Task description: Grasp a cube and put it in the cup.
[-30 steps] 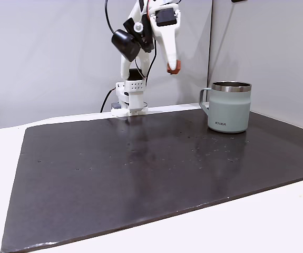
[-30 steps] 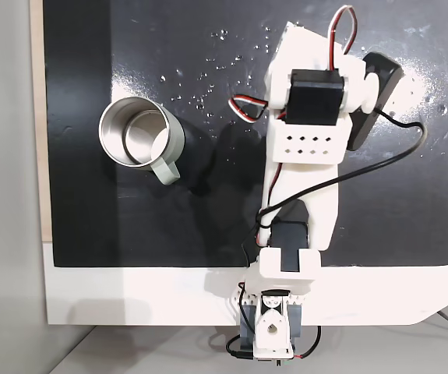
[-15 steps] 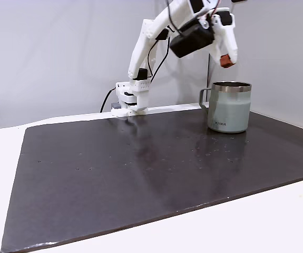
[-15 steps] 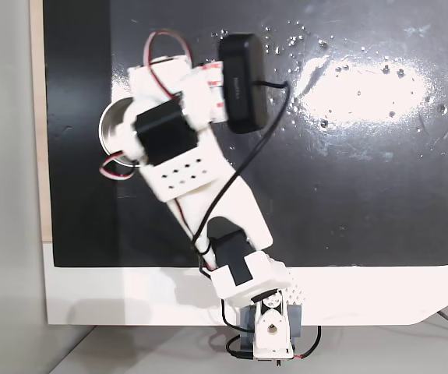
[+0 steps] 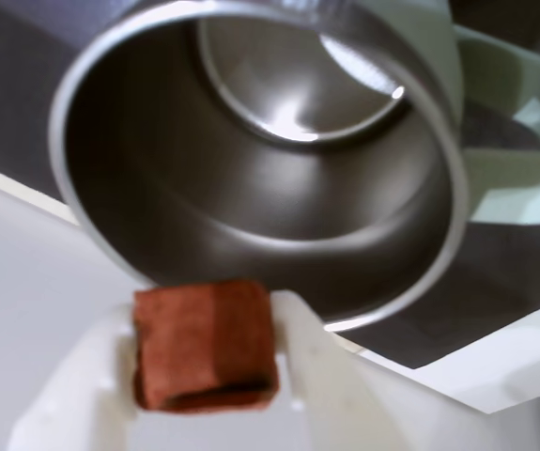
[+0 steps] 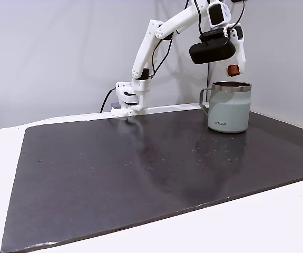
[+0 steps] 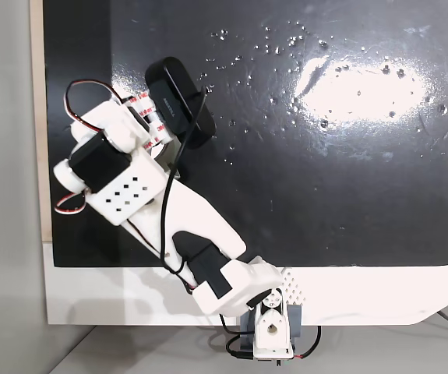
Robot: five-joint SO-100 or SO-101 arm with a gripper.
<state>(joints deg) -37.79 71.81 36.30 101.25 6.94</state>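
End effector (image 6: 234, 69): raised, clamped on the cube (image 6: 234, 70), which sits between the two white fingers (image 5: 326, 395) in the wrist view (image 5: 204, 345). Cube is reddish-brown and clear of every surface.

Cup (image 6: 229, 106): upright on the dark mat (image 6: 140, 168) at its far right in a fixed view, handle to the left, dark lettering near the base. The cube hangs just above the steel rim, not touching it. In the wrist view the cup's mouth (image 5: 251, 160) opens directly beyond the cube; the interior is bare steel, the handle at the right edge.

Arm (image 7: 142, 195): in a fixed view from above, it reaches from its base at the desk (image 7: 364, 296) edge up and left across the mat, covering the cup. Black wrist camera (image 6: 212, 50) rides beside the end effector.
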